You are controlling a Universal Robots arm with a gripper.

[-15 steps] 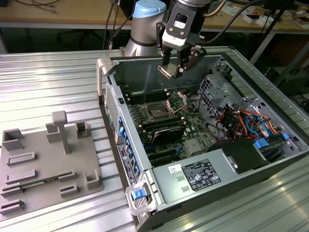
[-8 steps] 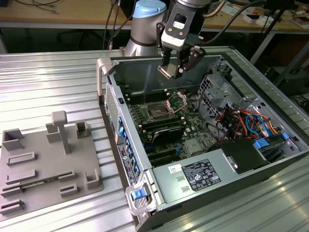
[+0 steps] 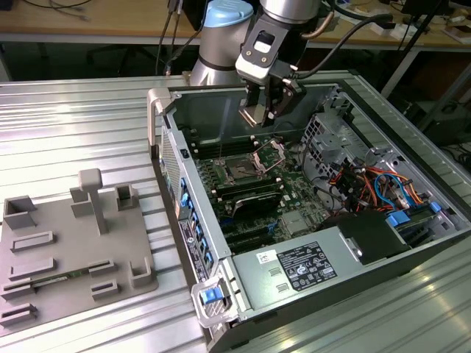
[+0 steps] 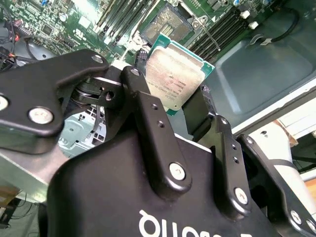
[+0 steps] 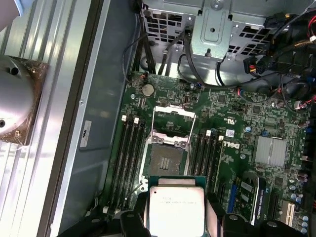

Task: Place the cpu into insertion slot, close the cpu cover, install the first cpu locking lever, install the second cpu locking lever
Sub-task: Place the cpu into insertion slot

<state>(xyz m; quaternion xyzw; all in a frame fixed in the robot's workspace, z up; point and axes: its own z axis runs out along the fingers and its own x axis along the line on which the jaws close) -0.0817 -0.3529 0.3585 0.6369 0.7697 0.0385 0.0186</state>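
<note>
jaws clamped on cpu (image 5: 176, 209) edges | hovers over open insertion slot (image 5: 165, 160) | best: square corners, keep level, lower gently

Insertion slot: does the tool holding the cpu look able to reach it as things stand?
Probably yes: the cpu cover stands open, the insertion slot lies bare, and the way to it from the cpu in the tool looks free.
</note>
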